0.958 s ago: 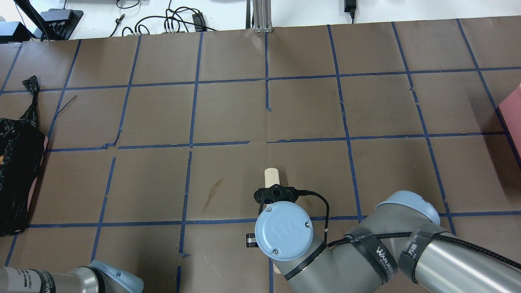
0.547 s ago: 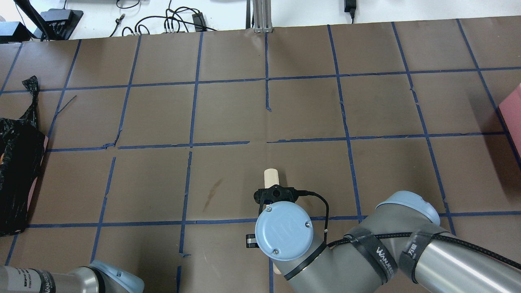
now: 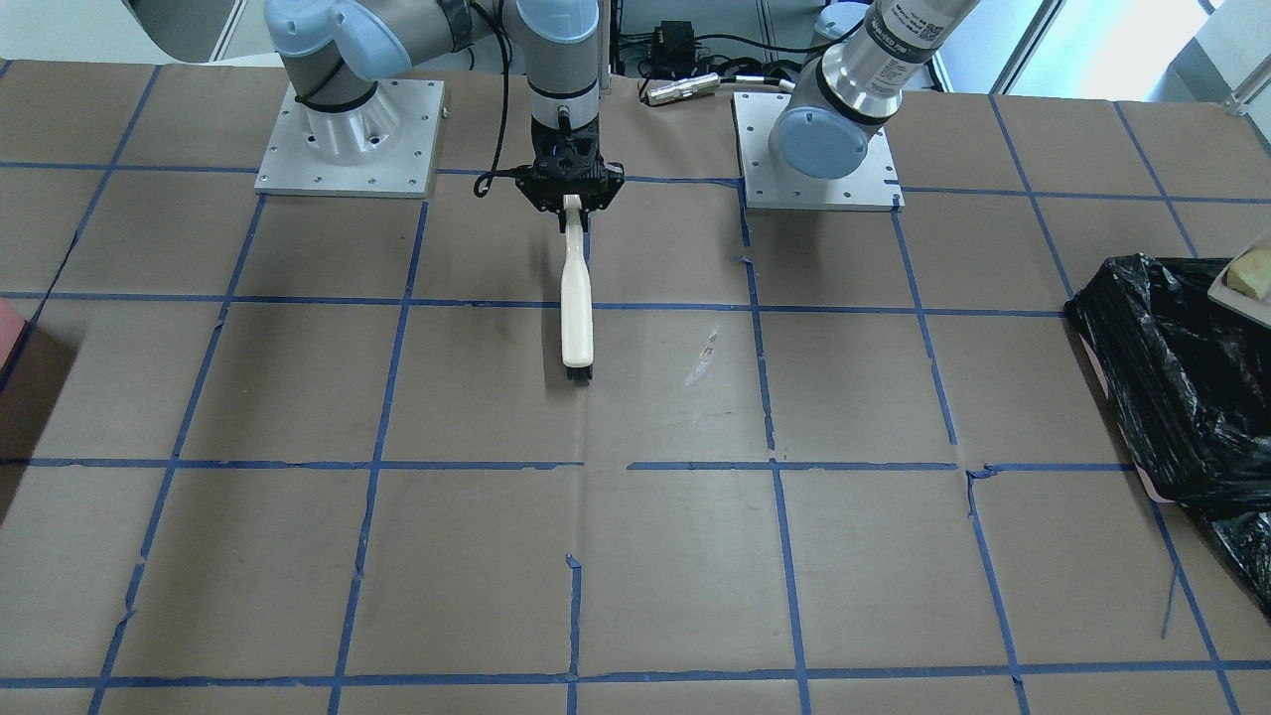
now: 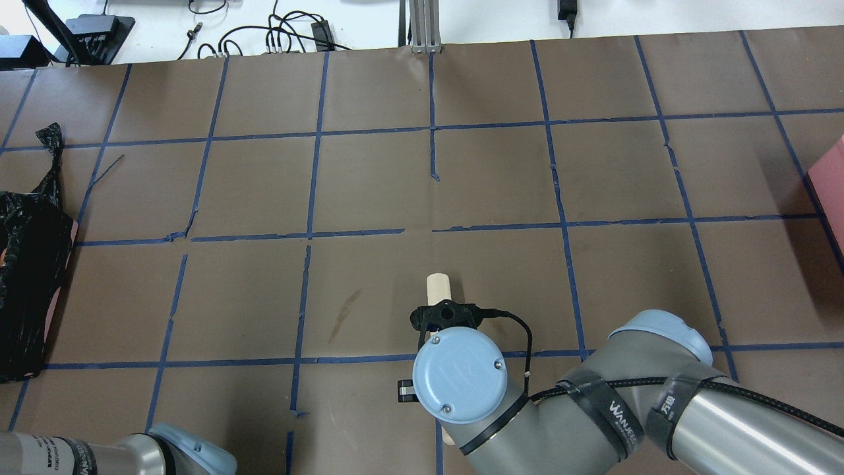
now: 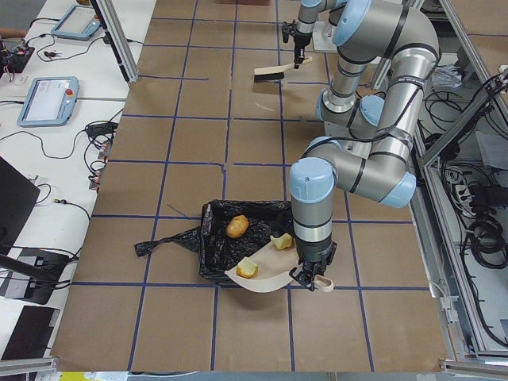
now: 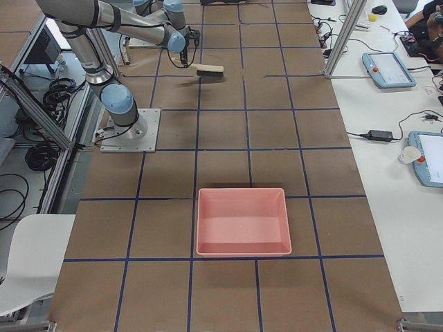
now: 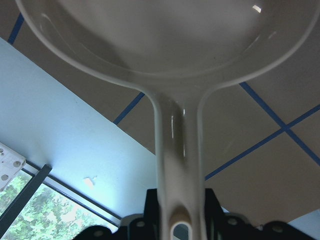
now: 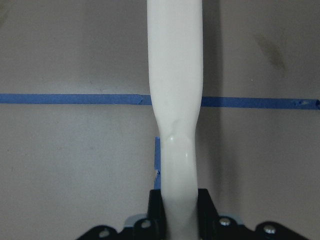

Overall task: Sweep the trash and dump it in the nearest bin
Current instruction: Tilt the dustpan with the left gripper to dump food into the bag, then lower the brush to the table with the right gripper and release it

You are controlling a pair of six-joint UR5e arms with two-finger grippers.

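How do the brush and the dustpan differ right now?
The brush is in the right tool, at the middle of the table; the dustpan is in the left tool, over the black-lined bin. The dustpan holds two yellow chunks; the brush holds nothing. Both are cream-white, gripped by the handle.

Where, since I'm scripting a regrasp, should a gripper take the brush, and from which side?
Take the brush at the narrow tail of its cream handle, the end opposite the bristles, coming from the robot's side with jaws across the slim width. The handle thins there, and the bristle end is left free to sweep. The right gripper is shut on exactly that part.
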